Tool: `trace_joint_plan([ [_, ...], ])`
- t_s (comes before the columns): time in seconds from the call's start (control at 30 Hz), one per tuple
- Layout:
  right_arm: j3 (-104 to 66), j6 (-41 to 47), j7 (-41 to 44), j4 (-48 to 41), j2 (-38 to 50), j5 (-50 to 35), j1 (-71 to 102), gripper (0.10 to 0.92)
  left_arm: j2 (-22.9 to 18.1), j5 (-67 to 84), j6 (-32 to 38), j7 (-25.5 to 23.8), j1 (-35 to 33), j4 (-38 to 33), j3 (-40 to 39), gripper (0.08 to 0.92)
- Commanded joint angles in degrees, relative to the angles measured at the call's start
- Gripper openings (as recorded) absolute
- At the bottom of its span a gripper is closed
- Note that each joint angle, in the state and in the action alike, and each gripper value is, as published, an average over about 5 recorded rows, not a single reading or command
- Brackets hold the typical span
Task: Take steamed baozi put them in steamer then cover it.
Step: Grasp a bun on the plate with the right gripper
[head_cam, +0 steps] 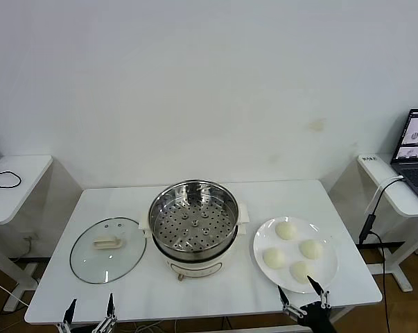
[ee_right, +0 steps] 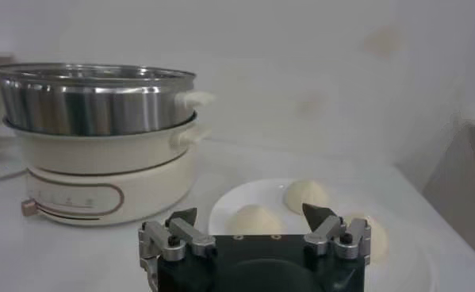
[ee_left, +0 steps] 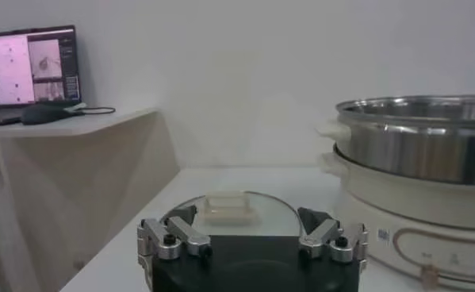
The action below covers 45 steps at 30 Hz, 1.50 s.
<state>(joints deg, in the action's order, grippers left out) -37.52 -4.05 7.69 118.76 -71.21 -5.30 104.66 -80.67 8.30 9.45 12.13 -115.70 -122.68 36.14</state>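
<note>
Baozi (head_cam: 292, 252), four cream-white buns, sit on a white plate (head_cam: 263, 238) just to the right of the steamer (head_cam: 193, 225), which stands uncovered in the middle of the white table (head_cam: 195, 291) with its perforated tray bare. To the steamer's left its glass cover (head_cam: 108, 250) lies flat on the table, seemingly just touching the base, though that edge is hard to read. Both arms wait at the table's near edge with jaws spread wide and empty, the left gripper (head_cam: 90, 311) in front of the cover and the right gripper (head_cam: 303, 300) in front of the plate.

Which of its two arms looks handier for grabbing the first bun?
The right: its open pincer hovers at the plate's near edge, by the buns. The left pincer waits open near the lid.
</note>
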Motion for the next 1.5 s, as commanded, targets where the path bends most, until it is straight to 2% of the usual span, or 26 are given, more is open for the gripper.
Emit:
trace_joint_plan([
  [0.03,-2.0,-0.6,-1.6,-0.1,3.8,13.0,-5.6,0.823,0.0,-2.0,-3.7,0.9,0.0,-0.8,0.1,0.823],
  [0.2,-3.4,4.4,-1.3,-1.5,11.1,21.1,-13.8,0.823,0.4,-7.4,-5.7,3.3,2.3,-1.8,0.2,0.823],
  [0.4,-1.5,10.6,5.9,-7.0,22.4,24.2,-25.8,0.823,0.1,-14.2,-8.2,1.7,4.5,-2.4,0.0,0.823],
  [0.67,11.8,11.6,20.6,-17.4,39.1,22.0,-46.4,0.823,-0.5,-21.6,-8.5,0.5,5.6,-1.1,-0.7,0.823],
  [0.83,24.4,11.8,30.1,-22.4,44.9,18.0,-58.3,0.823,-1.2,-23.9,-8.0,0.3,6.0,-1.3,-1.2,0.823],
  [1.0,39.2,12.0,41.0,-27.3,47.3,15.4,-71.5,0.823,-1.1,-23.8,-8.0,0.4,6.4,-1.3,-0.8,0.823],
  [1.17,54.8,11.5,48.3,-32.4,46.5,14.2,-85.0,0.823,-0.5,-23.6,-8.2,0.6,6.8,-1.2,-0.3,0.823],
  [1.5,78.6,9.2,53.6,-44.4,35.5,14.7,-105.4,0.823,0.4,-23.0,-9.0,0.1,8.0,-1.4,0.4,0.823],
])
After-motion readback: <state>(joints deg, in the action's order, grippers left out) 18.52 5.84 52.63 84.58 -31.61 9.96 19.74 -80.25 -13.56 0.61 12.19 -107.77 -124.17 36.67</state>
